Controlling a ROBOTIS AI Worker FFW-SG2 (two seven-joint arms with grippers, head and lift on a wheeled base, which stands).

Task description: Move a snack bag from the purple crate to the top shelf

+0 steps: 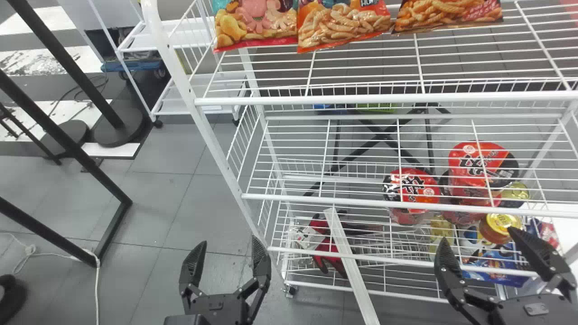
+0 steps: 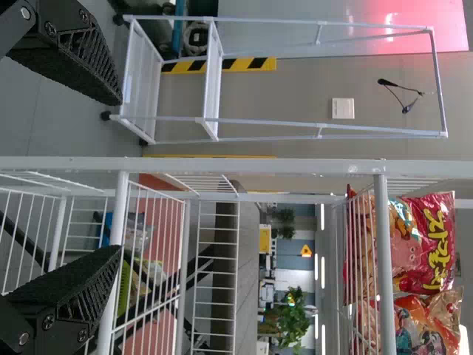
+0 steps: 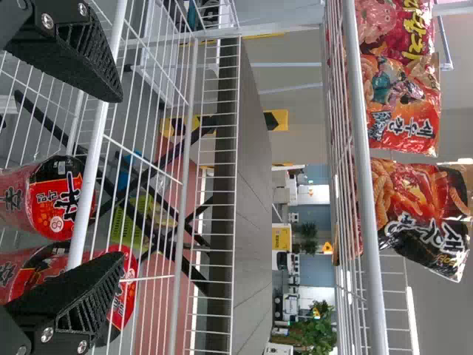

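I have my left gripper (image 1: pixel 229 242) pointed forward near the left front post of the white wire rack (image 1: pixel 221 155), my right gripper (image 1: pixel 477 235) before its right part, both sets of fingers spread and released. Three snack bags (image 1: pixel 343 27) sit on the rack's top shelf (image 1: pixel 343 99).

Below the middle shelf (image 1: pixel 289 198) of the white rack (image 1: pixel 220 153), toward its right end, you have red-and-black noodle cups (image 1: pixel 478 164), a gold-topped can (image 1: pixel 516 194) and a yellow-lidded tub (image 1: pixel 501 222). Near the rack's lower left corner lies a red-and-black bundle (image 1: pixel 329 257). Left of the rack, your floor holds a white cord (image 1: pixel 97 289) and a black stand with a round base (image 1: pixel 119 131); a white cart (image 1: pixel 194 108) stands farther back. Beyond the rack you can see a green basket (image 3: pixel 133 222) and a leafy plant (image 3: pixel 314 329).
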